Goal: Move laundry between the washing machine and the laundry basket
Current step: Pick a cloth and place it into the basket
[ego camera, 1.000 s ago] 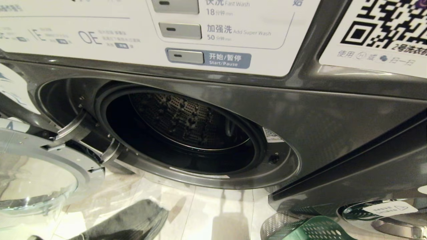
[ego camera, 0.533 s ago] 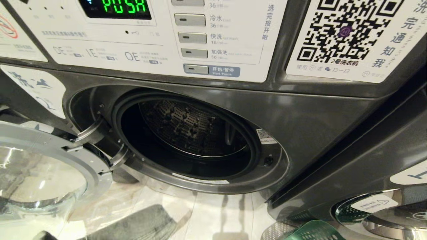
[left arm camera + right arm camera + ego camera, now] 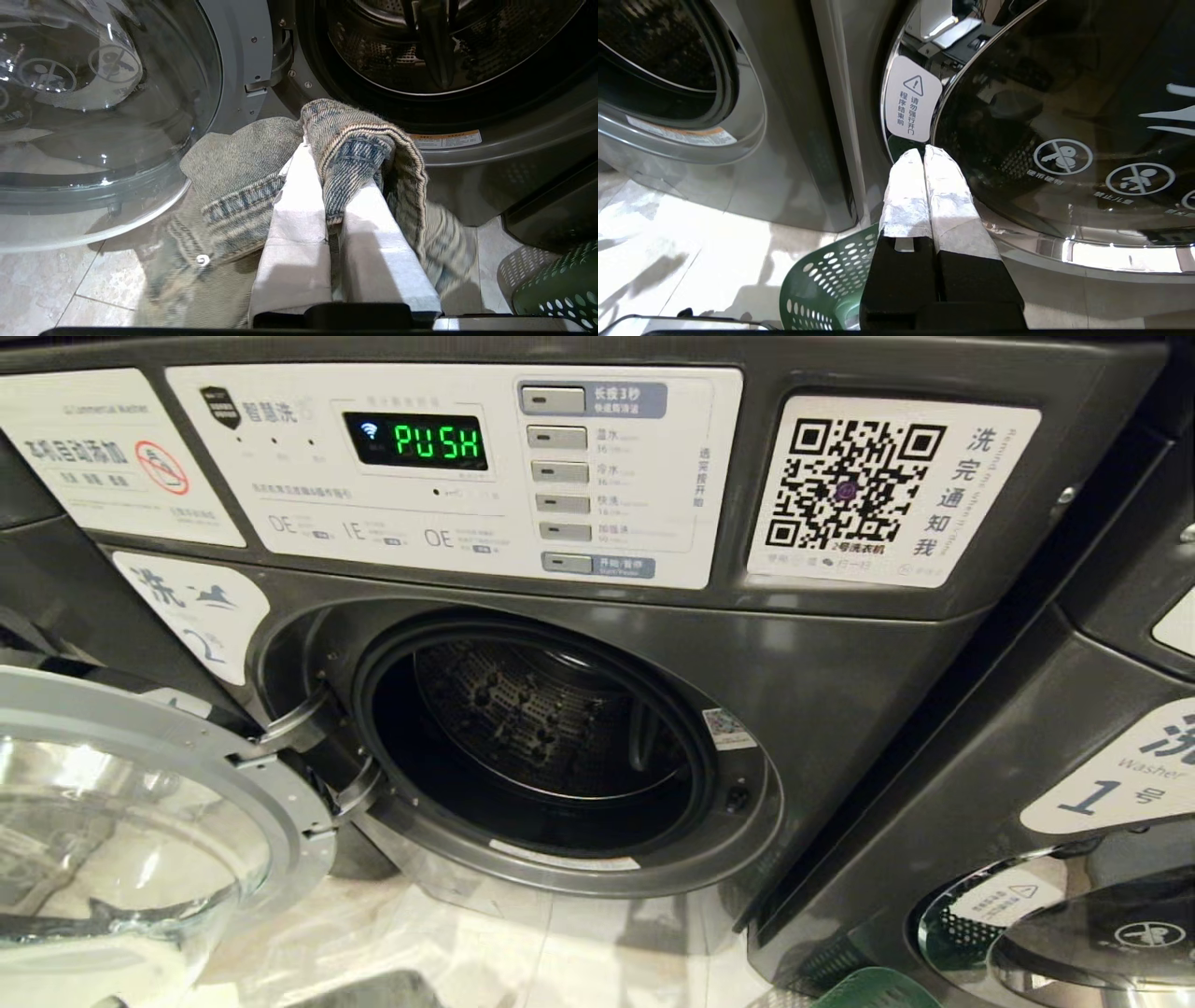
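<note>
A second washer [image 3: 1074,784] stands beside, door shut, on pale floor tiles [image 3: 42,289].

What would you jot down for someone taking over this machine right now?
Left claw: shut on the jeans, hanging low in front of the washer's open door, outside the drum.
Right claw: shut, empty, idle near the neighbouring washer, above the green basket.
Washer: door swung wide, drum looks empty, display reads PUSH.
Done: jeans are gripped.
Left: where they go next is unclear. If loading, lift them through the opening and let go inside; if unloading, drop them in the basket.
</note>
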